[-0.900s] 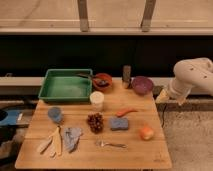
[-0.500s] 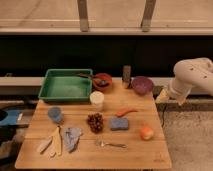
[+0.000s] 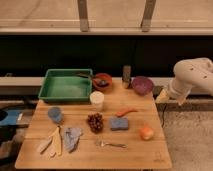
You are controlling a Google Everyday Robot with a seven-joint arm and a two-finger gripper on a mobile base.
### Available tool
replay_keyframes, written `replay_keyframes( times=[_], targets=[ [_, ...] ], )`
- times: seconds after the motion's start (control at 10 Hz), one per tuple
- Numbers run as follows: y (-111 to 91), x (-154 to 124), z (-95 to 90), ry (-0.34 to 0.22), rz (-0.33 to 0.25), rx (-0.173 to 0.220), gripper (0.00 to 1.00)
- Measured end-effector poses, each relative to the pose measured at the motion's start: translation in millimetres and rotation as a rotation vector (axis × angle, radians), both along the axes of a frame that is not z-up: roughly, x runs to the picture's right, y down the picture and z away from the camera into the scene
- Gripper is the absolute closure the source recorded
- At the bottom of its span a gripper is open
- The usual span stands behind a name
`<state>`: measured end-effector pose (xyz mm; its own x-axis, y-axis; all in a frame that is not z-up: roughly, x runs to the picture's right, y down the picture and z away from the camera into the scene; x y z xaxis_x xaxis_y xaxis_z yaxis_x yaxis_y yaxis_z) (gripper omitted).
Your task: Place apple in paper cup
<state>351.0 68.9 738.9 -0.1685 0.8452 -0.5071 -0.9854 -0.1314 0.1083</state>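
Note:
The apple [image 3: 146,132], orange-red and round, lies on the wooden table [image 3: 135,155] near its right front. The paper cup [image 3: 97,100], short and cream-white, stands upright near the table's middle back, just right of the green tray. My gripper [image 3: 162,95] hangs at the end of the white arm [image 3: 192,75] off the table's right edge, beside the purple bowl. It is above and behind the apple and well right of the cup. It holds nothing that I can see.
A green tray [image 3: 66,85], a red-brown bowl [image 3: 102,80], a dark can [image 3: 126,75] and a purple bowl [image 3: 142,85] line the back. A blue cup [image 3: 55,114], grapes [image 3: 95,122], a carrot [image 3: 125,111], a blue sponge [image 3: 119,123], a fork [image 3: 111,144], a grey cloth [image 3: 72,136] and wooden utensils [image 3: 52,142] lie in front.

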Motion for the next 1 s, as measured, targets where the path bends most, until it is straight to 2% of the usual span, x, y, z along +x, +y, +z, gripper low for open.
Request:
replay_keyframes(
  times=[0.7, 1.0],
  targets=[
    [0.1, 0.0, 0.0, 0.0, 0.0, 0.0, 0.3],
    [0.7, -7.5, -1.8, 0.003, -0.019, 0.0, 0.3]
  ],
)
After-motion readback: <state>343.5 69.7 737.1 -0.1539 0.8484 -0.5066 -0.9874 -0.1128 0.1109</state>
